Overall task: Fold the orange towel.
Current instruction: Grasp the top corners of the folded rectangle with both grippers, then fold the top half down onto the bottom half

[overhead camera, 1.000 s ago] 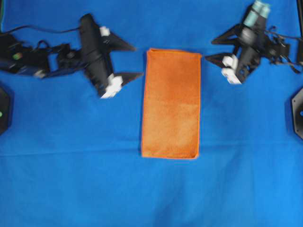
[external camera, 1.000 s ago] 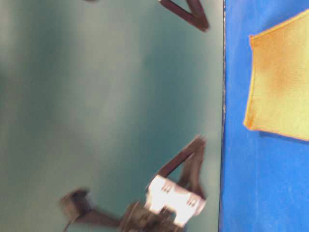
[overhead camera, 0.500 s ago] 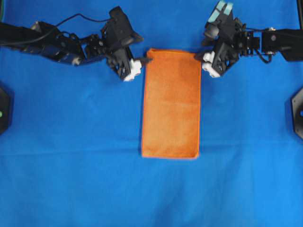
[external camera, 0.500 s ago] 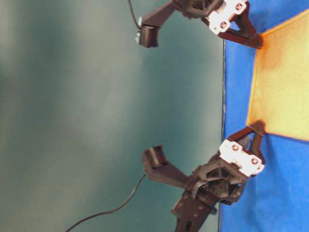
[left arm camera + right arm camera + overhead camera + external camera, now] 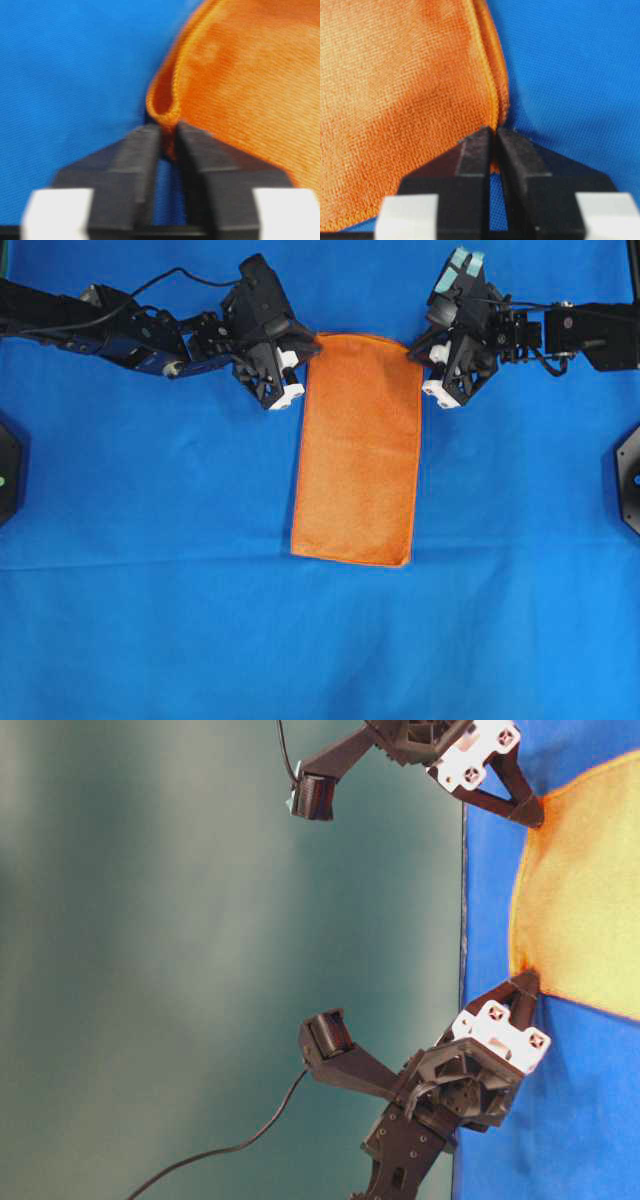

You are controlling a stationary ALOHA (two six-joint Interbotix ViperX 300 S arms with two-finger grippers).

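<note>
- Where the orange towel (image 5: 358,445) lies spread out on the blue cloth (image 5: 150,620), its far corners are pinched — left gripper (image 5: 303,348) and right gripper (image 5: 414,352) clenched on them.
- Nothing else is seen nearby.

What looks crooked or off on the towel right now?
The orange towel sits slightly skewed: its near edge slants and its far corners are pinched up by the left gripper and right gripper. No damage shows.
</note>
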